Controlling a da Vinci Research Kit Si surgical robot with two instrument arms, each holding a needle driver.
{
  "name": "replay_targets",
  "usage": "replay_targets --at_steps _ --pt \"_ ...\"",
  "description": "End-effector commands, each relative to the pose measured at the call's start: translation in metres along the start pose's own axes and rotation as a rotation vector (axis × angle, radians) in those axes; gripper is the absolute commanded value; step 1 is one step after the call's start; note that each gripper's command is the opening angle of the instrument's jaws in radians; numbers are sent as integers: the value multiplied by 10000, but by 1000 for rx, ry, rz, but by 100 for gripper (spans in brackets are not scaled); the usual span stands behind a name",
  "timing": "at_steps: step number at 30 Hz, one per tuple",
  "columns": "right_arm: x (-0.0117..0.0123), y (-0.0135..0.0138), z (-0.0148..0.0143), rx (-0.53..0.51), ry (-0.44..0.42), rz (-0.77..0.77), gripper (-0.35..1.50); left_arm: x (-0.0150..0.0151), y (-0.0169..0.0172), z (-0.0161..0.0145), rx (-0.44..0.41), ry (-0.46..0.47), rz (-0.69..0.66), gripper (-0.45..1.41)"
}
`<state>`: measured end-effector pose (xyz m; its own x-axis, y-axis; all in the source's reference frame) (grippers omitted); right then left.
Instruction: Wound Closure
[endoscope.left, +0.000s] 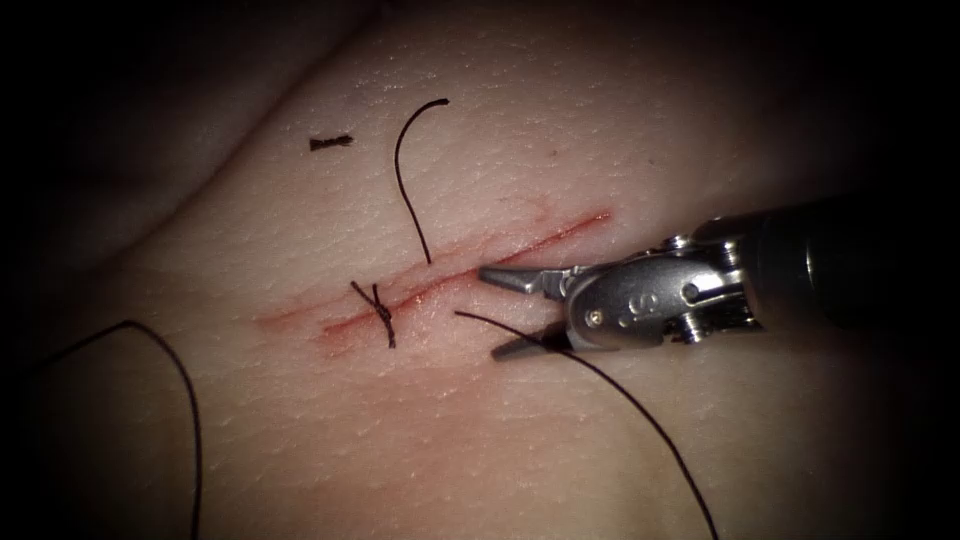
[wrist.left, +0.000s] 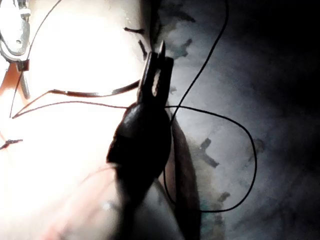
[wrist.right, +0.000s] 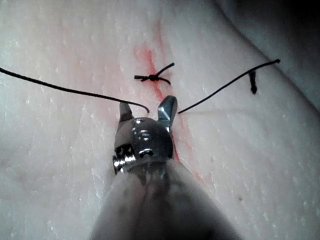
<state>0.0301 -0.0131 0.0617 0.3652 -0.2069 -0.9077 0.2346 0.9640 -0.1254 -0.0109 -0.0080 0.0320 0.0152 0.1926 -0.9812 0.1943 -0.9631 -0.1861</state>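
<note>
Thread loop (endoscope.left: 185, 400): slack on tissue (endoscope.left: 620, 120), left of cut (endoscope.left: 440, 282); held by nothing.
Knot (endoscope.left: 378, 312): tied across cut, closing that stretch.
Cut end (endoscope.left: 410, 170): loose, above cut.
Left tool (wrist.left: 156, 75): jaws pressed together on needle (wrist.left: 95, 93), near its end.
Right tool (endoscope.left: 505, 312): jaws spread, straddling free thread (endoscope.left: 620, 400) beside cut; gripping nothing.

One tissue (endoscope.left: 620, 440), one cut (endoscope.left: 440, 285), one knot (endoscope.left: 378, 305) — two tools (endoscope.left: 505, 310), one short thread scrap (endoscope.left: 330, 143).

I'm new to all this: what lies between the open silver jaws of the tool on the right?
In the endoscope view, the right tool has its jaws spread over pale tissue; between them lies a dark thread where it comes out of the skin, beside the red cut.
</note>
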Motion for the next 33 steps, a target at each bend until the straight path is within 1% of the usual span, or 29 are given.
replay_targets --at_steps 1,2,3,5,6,7,8,11,15,18,19,21,27,33 --pt "-3 -5 16 6 4 0 121 -6 6 6 -2 1 -4 -45" --pt "-6 -8 25 21 14 -1 120 -5 6 5 -2 1 -4 -45" --pt "-9 -10 30 27 30 -3 111 -4 7 4 -3 1 -4 -45" --pt "-11 -11 32 31 38 -5 99 -4 6 3 -2 0 -5 -45" --pt "-12 -12 30 37 42 -8 73 -4 6 2 0 -2 -5 -45" --pt "-12 -12 30 37 42 -8 73 -4 6 2 0 -2 -5 -45" --pt "-12 -15 23 73 36 -11 -35 -3 6 2 1 -3 -5 -45" --pt "-10 -16 20 78 37 -11 -35 -3 7 3 1 -3 -5 -45" --pt "-2 -20 17 85 41 -10 -35 -3 6 3 2 -3 -5 -45" --pt "3 -16 14 87 47 -15 -35 -3 6 3 2 -3 -5 -45" --pt "9 -12 10 85 50 -21 -35 -3 6 3 2 -3 -5 -45" --pt "13 -12 8 86 51 -25 -35 -3 7 3 2 -3 -5 -45" --pt "33 -27 -8 92 59 -35 -35 -3 6 4 2 -3 -5 -45" --pt "39 -33 -10 99 64 -39 -35 -3 7 5 3 -4 -5 -45"
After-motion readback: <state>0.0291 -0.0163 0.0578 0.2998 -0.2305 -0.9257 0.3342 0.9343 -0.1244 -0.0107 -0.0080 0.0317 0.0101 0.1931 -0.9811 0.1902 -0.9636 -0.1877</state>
